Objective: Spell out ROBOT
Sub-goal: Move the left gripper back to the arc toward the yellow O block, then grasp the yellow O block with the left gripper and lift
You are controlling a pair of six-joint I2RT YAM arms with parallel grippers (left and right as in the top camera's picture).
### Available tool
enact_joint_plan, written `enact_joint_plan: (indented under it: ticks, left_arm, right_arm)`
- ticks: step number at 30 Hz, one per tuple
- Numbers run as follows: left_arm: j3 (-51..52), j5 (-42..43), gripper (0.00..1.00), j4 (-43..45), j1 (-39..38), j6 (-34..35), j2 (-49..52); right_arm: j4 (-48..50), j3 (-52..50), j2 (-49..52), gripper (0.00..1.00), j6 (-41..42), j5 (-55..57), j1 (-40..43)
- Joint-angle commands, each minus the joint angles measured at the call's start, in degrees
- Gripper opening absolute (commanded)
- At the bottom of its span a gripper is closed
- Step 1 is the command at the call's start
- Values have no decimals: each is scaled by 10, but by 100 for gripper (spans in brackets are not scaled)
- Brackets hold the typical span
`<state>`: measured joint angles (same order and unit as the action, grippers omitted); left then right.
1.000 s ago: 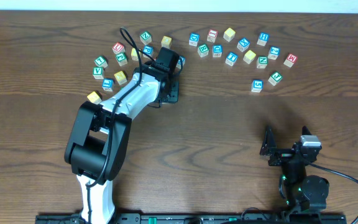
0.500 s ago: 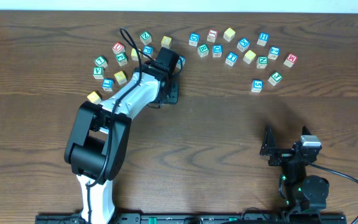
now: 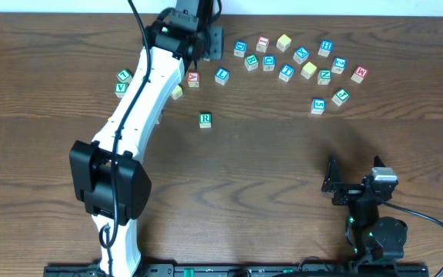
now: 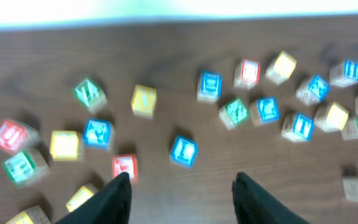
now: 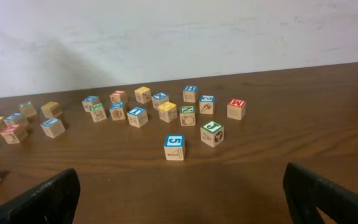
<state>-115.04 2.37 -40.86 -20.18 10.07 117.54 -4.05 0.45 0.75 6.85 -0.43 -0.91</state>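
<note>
R cube (image 3: 204, 119) sits alone on bare table (image 3: 283, 169), apart from the scattered cubes. I see the left gripper (image 3: 212, 38) at the far edge, near a red-lettered cube (image 3: 193, 78). Right gripper (image 3: 331, 183) is at the near side.

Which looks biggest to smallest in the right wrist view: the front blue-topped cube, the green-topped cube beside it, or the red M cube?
1 and 2, tied: front blue-topped cube and green-topped cube look about alike.
3: red M cube looks smaller, but it sits farther from the camera, so true size is unsure.
</note>
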Motion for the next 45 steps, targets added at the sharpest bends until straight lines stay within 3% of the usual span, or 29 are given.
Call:
enact_joint_plan:
  ticks: [1,6,16,45]
  left_arm:
    - [-26,-33,58,21,9,-47,19]
    - [-67,-30,63,35,23,-86,96]
    - [-89,-30,63,63,26,-120,208]
    - [-82,-59,63,173,31,-117,283]
  right_arm:
    - [-2,-1,-1,99,-7,0,6]
    - [-2,-1,-1,99,-7,0,6]
    - [-2,-1,-1,99,-7,0,6]
    - [-2,-1,-1,99,-7,0,6]
